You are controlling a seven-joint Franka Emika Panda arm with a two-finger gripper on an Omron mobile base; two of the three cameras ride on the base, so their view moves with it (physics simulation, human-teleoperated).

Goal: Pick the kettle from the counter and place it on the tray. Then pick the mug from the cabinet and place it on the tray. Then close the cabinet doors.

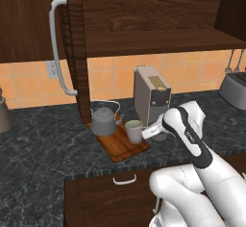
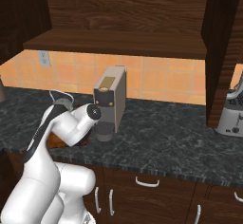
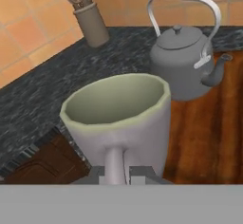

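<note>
The grey kettle (image 1: 103,120) stands on the reddish-brown tray (image 1: 120,149), at its back left; it also shows in the hand view (image 3: 182,64) on the tray (image 3: 204,137). The off-white mug (image 1: 134,131) is upright at the tray's right side, and I cannot tell whether it touches the wood. My gripper (image 1: 144,133) is shut on the mug's handle from the right. In the hand view the mug (image 3: 118,116) is close up, its handle pinched by the gripper (image 3: 116,173). The cabinet (image 1: 158,41) is open, its left door (image 1: 77,53) swung out and its right door (image 2: 220,52) likewise.
A beige coffee machine (image 1: 151,96) stands just behind the mug and the arm. A toaster (image 1: 235,89) sits at the far right of the counter (image 1: 43,144). A utensil holder (image 3: 92,23) stands by the tiled wall. Drawers with handles (image 1: 125,179) run below.
</note>
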